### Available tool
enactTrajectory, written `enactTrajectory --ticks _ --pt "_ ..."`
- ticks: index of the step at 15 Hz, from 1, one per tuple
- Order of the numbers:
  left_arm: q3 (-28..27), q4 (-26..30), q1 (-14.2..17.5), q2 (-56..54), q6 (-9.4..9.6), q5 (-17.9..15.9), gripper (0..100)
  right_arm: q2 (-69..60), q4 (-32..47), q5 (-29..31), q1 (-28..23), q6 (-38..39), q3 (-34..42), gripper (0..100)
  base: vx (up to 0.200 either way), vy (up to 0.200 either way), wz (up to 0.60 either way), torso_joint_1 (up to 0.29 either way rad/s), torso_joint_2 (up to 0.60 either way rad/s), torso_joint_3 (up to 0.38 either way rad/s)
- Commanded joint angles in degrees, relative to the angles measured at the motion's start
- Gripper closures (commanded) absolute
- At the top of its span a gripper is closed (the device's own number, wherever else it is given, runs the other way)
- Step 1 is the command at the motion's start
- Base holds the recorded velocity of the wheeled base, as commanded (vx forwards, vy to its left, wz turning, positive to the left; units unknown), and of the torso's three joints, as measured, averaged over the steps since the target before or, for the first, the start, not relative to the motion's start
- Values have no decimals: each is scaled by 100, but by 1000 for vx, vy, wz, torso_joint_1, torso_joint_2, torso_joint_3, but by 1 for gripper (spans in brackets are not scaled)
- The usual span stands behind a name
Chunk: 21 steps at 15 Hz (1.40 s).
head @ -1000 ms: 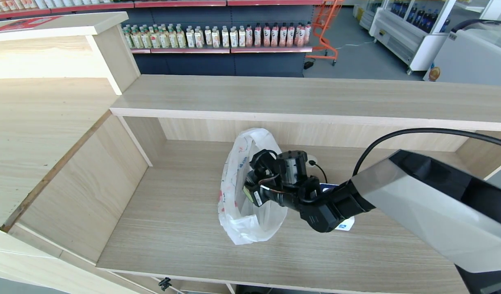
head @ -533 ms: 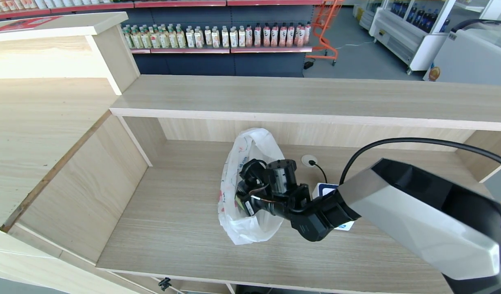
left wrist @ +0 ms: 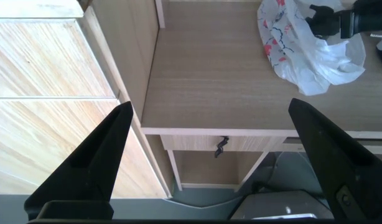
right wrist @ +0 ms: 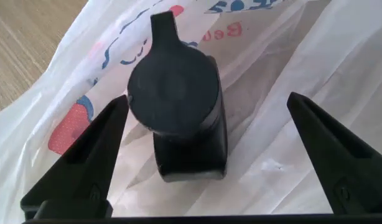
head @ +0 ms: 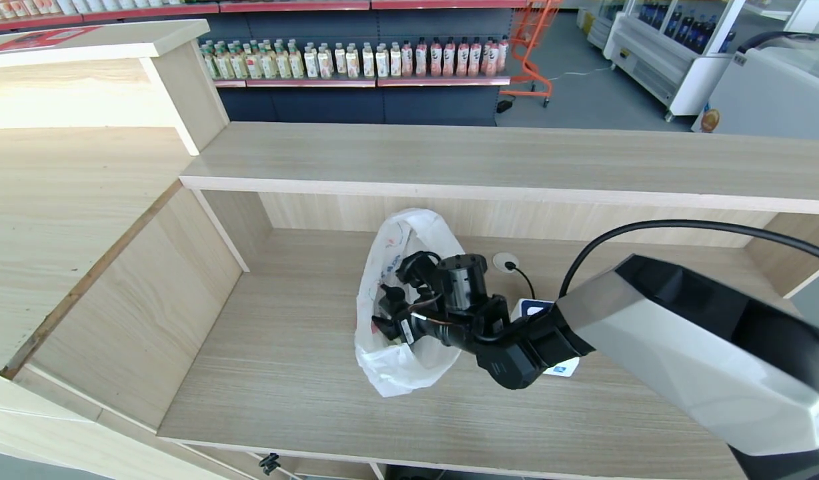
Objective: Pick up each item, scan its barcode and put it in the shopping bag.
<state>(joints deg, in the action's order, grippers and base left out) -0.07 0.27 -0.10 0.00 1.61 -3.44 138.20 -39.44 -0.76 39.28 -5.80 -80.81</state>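
At the mouth of the shopping bag, the right gripper, fingers spread wide and clamped on nothing. Between them, touching neither, a black item with a round cap, lying inside the bag on the white plastic. Stands crumpled and open-topped on the tabletop, this bag, printed in red and blue.

Well off from the bag, out past the near edge of the tabletop, the left gripper, fingers likewise wide apart, empty.

Just beside the bag, on the right arm's side and partly under that arm, a flat white and blue device. To the right of the bag and near it, a round cable port with a black cable running out. Farther behind, above the bag, a raised wooden ledge.
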Motion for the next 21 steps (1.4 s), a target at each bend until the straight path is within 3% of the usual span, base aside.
enactTrajectory --ticks 1,2,4,6,9,12,14,17,21 --pt "-1 0 1 9 -3 1 0 -611 24 -56 -122 721 127 0 0 0 0 0 0 0" --pt "-1 0 1 9 -3 1 0 -1015 112 -223 -210 1459 312 0 0 0 0 0 0 0" --pt "-1 0 1 9 6 1 0 -1946 261 -496 -535 1855 1340 0 0 0 0 0 0 0" --pt "-1 0 1 9 -3 1 0 -2720 287 -838 -825 1943 2316 0 0 0 0 0 0 0" --pt "-1 0 1 9 -3 1 0 -3994 525 -795 -1133 1811 3282 0 0 0 0 0 0 0" --pt "-1 0 1 9 6 1 0 -5462 2159 -109 -1827 905 3317 0 0 0 0 0 0 0" --pt "-1 0 1 9 -3 10 0 -5972 2344 207 -1889 897 3528 0 0 0 0 0 0 0" --pt "-1 0 1 9 -3 1 0 -6385 2397 207 -2047 897 3994 0 0 0 0 0 0 0" --pt "-1 0 1 9 -3 1 0 -6587 2740 199 -2267 914 4012 0 0 0 0 0 0 0"
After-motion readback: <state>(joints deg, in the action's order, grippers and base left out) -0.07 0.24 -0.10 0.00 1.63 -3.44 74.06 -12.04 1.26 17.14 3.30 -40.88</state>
